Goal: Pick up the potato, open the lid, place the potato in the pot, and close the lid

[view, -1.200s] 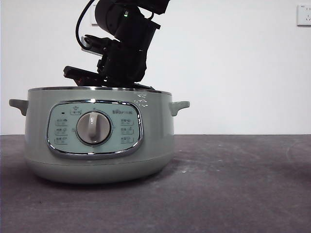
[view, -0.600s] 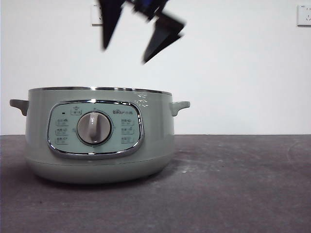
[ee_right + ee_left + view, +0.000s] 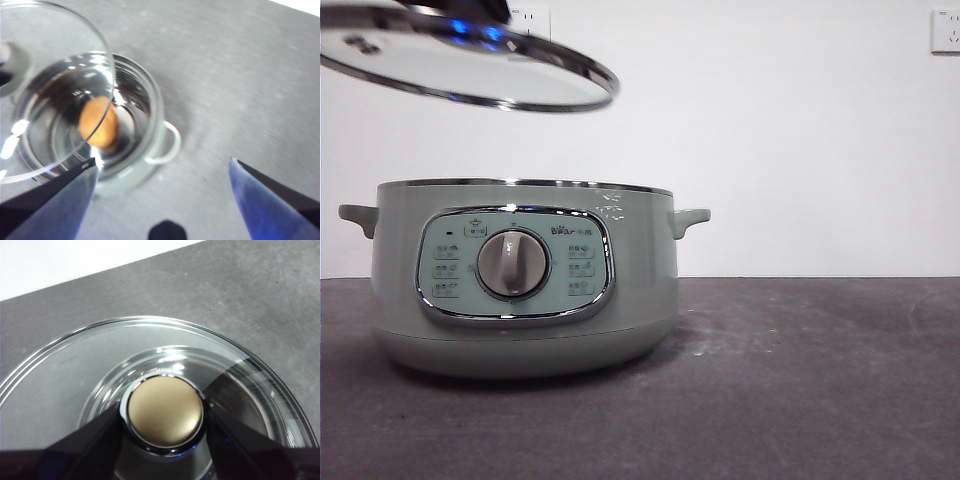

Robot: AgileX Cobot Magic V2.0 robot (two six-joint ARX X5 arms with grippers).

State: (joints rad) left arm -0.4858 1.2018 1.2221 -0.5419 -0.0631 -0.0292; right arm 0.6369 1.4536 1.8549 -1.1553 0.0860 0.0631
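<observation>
Nearest me, the pot stands open on the table, and the potato already lies on its floor. Above it, off toward one side, the left gripper pinches the knob of the lid, holding it tilted and clear of the rim. Closing, I'd judge, means sliding the lid sideways until centred, then lowering. Higher up, the right gripper hangs spread wide, holding nothing.

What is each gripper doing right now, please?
Left gripper: fingers shut on the knob of the lid, held tilted above the pot.
Right gripper: open, holding nothing, high over the pot; the potato lies inside.
</observation>
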